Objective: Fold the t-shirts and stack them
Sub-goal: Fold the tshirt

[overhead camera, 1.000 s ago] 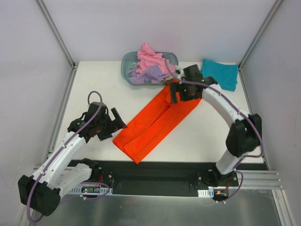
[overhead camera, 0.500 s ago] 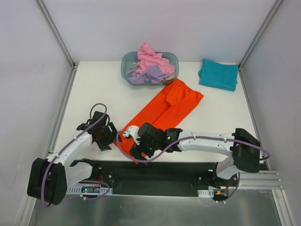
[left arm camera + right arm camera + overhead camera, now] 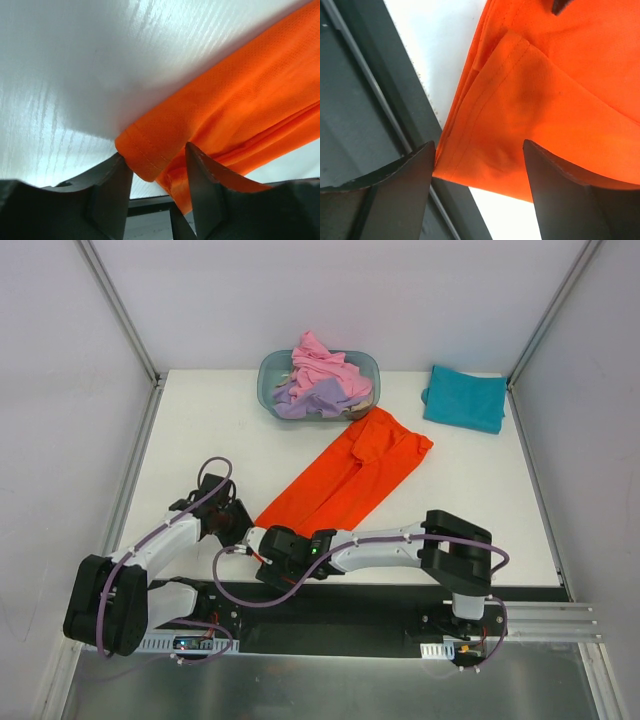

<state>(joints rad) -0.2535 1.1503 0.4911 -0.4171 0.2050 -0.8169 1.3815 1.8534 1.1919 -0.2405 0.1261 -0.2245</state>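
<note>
The bright orange t-shirt (image 3: 350,475) lies as a long folded strip, running diagonally from the tub toward the near table edge. My left gripper (image 3: 238,525) is at its near left corner. In the left wrist view the hemmed corner (image 3: 150,150) sits between the partly closed fingers of the left gripper (image 3: 156,152), touching the left one, with a gap still showing. My right gripper (image 3: 268,548) is low at the near corner. Its jaws (image 3: 479,145) stand wide on either side of the orange hem (image 3: 485,150). A folded teal t-shirt (image 3: 465,397) lies at the far right.
A translucent oval tub (image 3: 270,375) at the back centre holds crumpled pink (image 3: 322,362) and lavender (image 3: 310,398) t-shirts. The black base rail (image 3: 340,605) runs just beyond the shirt's near corner. Metal frame posts stand at both back corners.
The right arm swung from the shirt's far end down to its near corner. The left gripper came down to the near left corner. Both pairs of jaws narrowed, the left more.
</note>
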